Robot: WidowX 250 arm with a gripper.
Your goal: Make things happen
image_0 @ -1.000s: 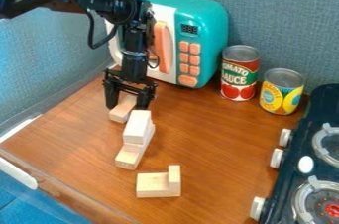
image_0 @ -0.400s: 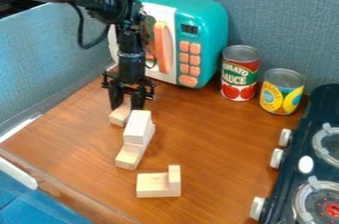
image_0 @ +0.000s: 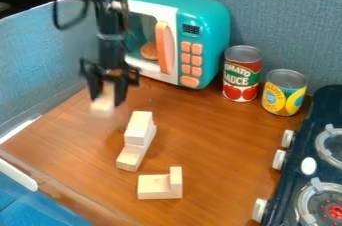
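Wooden block (image_0: 103, 104), pale, blurred: in the gripper (image_0: 107, 101), toward the left of the camera view, by the look of it raised off the counter (image_0: 220, 140). Between the fingers (image_0: 121, 90), lower end jutting below the tips. Clamped on both sides, to judge by the hang; exact contact too smeared to tell.

Handling, as judged: light, stiff, dry-grained; little slip, hardly breakable. Best held by the flat long sides, square across, near mid-length. Main risk: a twist in the grip if knocked, or a tip-over if let go too high. Goal loosely worded; likely next a level carry, then a gentle lowering.

Just below and to the right in view: stepped wooden stack (image_0: 137, 140), one block on top of another. Nearer the camera: flat block (image_0: 153, 186) with an upright piece (image_0: 176, 182) at its right end. Behind: teal toy microwave (image_0: 207, 25). Farther right: red-labelled can (image_0: 242, 72), yellow-and-blue can (image_0: 284, 92), then toy stove (image_0: 294, 170).
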